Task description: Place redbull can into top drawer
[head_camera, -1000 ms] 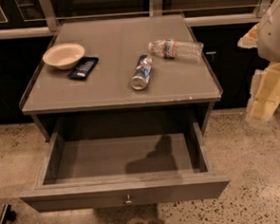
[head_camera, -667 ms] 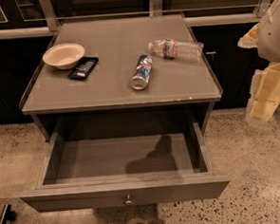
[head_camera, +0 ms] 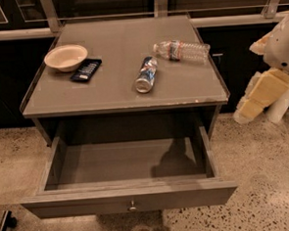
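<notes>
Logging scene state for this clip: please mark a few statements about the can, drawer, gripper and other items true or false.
1. The can lies on its side on the cabinet top. True.
2. The drawer is shut. False: it is pulled open.
3. The gripper holds the can. False: it is off to the right of the cabinet, apart from the can.
4. The bottle lies on its side behind the can. True.
5. The bowl sits in the drawer. False: it stands on the cabinet top, at the left.
</notes>
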`<state>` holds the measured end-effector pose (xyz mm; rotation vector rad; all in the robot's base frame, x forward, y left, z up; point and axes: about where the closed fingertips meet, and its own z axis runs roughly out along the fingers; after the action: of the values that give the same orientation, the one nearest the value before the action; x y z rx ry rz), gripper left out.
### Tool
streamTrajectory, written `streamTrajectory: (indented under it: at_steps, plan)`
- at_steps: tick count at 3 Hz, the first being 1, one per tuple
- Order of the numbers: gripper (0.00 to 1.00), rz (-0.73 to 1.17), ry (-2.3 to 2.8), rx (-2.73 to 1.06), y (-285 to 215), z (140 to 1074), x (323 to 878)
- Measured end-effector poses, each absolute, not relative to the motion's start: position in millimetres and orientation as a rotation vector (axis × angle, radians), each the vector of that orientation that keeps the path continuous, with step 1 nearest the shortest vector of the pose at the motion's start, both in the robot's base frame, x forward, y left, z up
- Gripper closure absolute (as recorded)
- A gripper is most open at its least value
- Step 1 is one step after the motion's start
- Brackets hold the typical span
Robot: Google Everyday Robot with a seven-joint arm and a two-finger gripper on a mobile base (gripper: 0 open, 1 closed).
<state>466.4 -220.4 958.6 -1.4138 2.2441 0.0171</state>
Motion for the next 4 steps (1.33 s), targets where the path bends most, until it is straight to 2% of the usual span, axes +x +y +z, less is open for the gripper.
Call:
streamTrajectory:
  at_steps: [1, 3, 4]
  plan:
    - [0.00, 0.182, 2.222, -1.186, -215.4, 946.0, 487.7]
    - [0.00, 0.228, 2.183, -1.125, -204.4, 940.1, 493.8]
    - [0.00, 0.312, 2.121, -1.054, -182.2, 930.3, 532.4]
